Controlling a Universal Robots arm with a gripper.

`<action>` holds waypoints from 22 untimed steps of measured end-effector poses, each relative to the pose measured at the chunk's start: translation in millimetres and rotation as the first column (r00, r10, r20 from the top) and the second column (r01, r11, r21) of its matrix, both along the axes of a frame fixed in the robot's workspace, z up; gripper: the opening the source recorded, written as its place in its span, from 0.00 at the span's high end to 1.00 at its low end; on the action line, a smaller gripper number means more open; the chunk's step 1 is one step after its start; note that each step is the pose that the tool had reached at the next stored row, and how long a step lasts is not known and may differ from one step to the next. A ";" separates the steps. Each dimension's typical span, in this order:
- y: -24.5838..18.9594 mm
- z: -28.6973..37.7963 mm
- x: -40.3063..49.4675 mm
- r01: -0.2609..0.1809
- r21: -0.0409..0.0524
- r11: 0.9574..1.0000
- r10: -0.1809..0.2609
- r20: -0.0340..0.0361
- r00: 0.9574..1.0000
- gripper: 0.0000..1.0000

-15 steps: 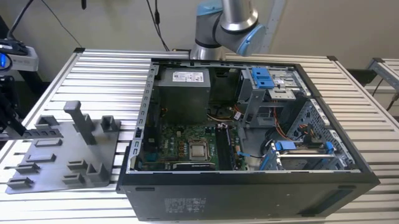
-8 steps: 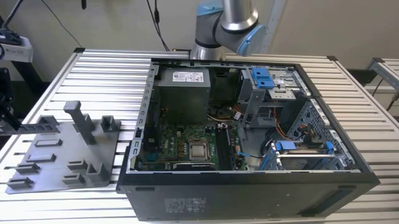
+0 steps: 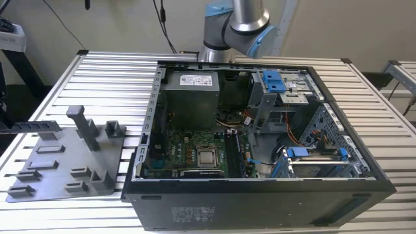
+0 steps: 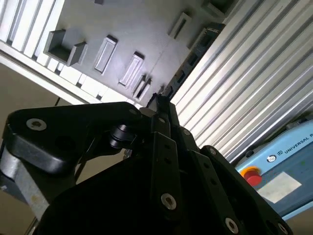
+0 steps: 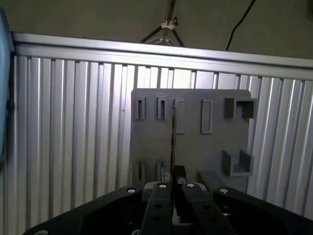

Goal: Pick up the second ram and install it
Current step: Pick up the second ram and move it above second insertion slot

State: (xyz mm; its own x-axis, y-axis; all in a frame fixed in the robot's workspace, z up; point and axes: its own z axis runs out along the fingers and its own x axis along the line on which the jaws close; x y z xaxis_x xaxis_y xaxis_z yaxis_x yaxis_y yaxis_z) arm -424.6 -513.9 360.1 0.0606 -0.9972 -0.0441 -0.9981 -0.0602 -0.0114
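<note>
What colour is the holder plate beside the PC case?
The holder plate is plain grey, clearest in the exterior view.

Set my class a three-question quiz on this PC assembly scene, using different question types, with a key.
1. True or false: the claw is shut on the second ram.
2. In the first wrist view, what lies beneath the held stick? A) grey holder tray B) keyboard C) cardboard box
3. Fill in: in the exterior view, the computer case lies with its side panel ____ (on/off).
Key: 1 true; 2 A; 3 off.
</note>
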 end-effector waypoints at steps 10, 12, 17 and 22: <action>0.0 24.8 -0.1 0.000 0.000 1.000 0.000 0.000 1.000 0.86; 0.0 28.7 -0.1 0.000 0.000 1.000 0.000 0.000 1.000 0.86; 0.0 40.0 -0.2 0.000 0.000 1.000 0.000 0.000 1.000 0.86; 0.0 40.7 -0.2 0.000 0.000 1.000 0.000 0.000 1.000 0.86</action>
State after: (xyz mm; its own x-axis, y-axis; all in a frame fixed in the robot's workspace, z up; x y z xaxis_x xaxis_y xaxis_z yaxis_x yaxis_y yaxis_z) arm -424.8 -514.0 400.8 0.0605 -0.9972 -0.0442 -0.9981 -0.0600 -0.0114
